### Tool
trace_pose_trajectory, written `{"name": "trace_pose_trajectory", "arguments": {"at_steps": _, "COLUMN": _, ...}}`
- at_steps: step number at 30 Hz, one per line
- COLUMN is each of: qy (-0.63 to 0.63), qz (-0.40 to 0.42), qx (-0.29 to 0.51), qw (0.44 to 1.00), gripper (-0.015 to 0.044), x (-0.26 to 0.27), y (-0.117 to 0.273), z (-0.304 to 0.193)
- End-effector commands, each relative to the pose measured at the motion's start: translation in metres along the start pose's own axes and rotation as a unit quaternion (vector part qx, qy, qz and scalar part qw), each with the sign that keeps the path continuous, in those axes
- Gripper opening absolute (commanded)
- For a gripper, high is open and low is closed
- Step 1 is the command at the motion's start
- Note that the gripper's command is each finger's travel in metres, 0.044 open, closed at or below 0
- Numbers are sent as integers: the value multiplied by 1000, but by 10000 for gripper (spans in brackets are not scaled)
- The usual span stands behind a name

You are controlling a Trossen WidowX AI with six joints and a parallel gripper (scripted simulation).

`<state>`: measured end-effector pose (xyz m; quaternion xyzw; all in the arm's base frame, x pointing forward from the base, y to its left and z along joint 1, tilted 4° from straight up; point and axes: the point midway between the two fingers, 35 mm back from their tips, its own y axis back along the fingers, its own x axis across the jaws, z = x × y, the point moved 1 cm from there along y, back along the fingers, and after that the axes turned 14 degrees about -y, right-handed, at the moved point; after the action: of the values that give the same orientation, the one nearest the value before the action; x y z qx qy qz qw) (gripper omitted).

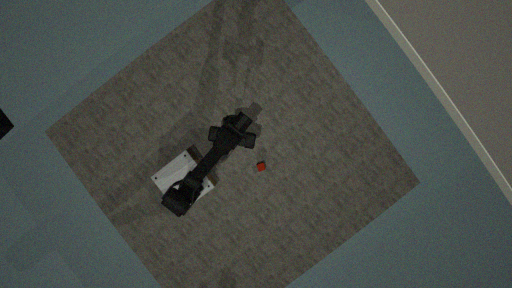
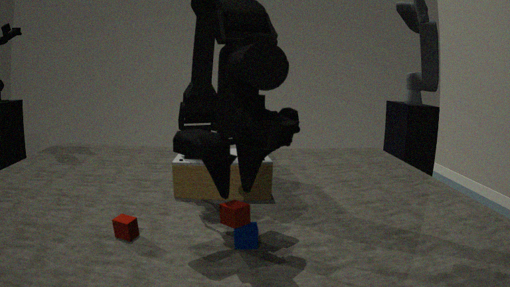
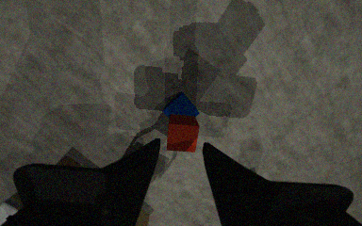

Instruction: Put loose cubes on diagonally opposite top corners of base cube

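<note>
Black two-finger gripper (image 2: 236, 194) (image 3: 181, 144) part-open, nothing held, just above red cube (image 2: 234, 214) (image 3: 183, 137) on blue base cube (image 2: 246, 236) (image 3: 181, 105). Fingertip drag on retreat could shift the corner-perched cube; too little support could tip it. Second red cube (image 1: 261, 167) (image 2: 125, 228) on floor, well apart.

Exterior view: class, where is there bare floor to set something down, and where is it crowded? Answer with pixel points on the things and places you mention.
Bare: between the lone red cube (image 1: 261, 167) (image 2: 125, 227) and the blue cube (image 2: 246, 236) (image 3: 181, 105). Crowded: around the blue cube, under the hand (image 2: 236, 194) (image 3: 181, 144).
</note>
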<state>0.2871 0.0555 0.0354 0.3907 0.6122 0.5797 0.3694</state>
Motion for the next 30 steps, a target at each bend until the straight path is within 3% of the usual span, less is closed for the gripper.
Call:
{"name": "trace_pose_trajectory", "arguments": {"at_steps": 1, "qy": 0, "qz": 0, "qx": -2, "qw": 1000, "gripper": 205, "x": 0, "y": 4, "z": 2}}
{"name": "trace_pose_trajectory", "arguments": {"at_steps": 3, "qy": 0, "qz": 0, "qx": -2, "qw": 1000, "gripper": 205, "x": 0, "y": 4, "z": 2}}
{"name": "trace_pose_trajectory", "arguments": {"at_steps": 6, "qy": 18, "qz": 0, "qx": 0, "qw": 1000, "gripper": 265, "x": -12, "y": 4, "z": -1}}
{"name": "trace_pose_trajectory", "arguments": {"at_steps": 25, "qy": 242, "qz": -3, "qx": 3, "qw": 970, "gripper": 265, "x": -159, "y": 41, "z": -71}}
{"name": "trace_pose_trajectory", "arguments": {"at_steps": 30, "qy": 259, "qz": -3, "qx": 4, "qw": 966, "gripper": 265, "x": -168, "y": 44, "z": -80}}
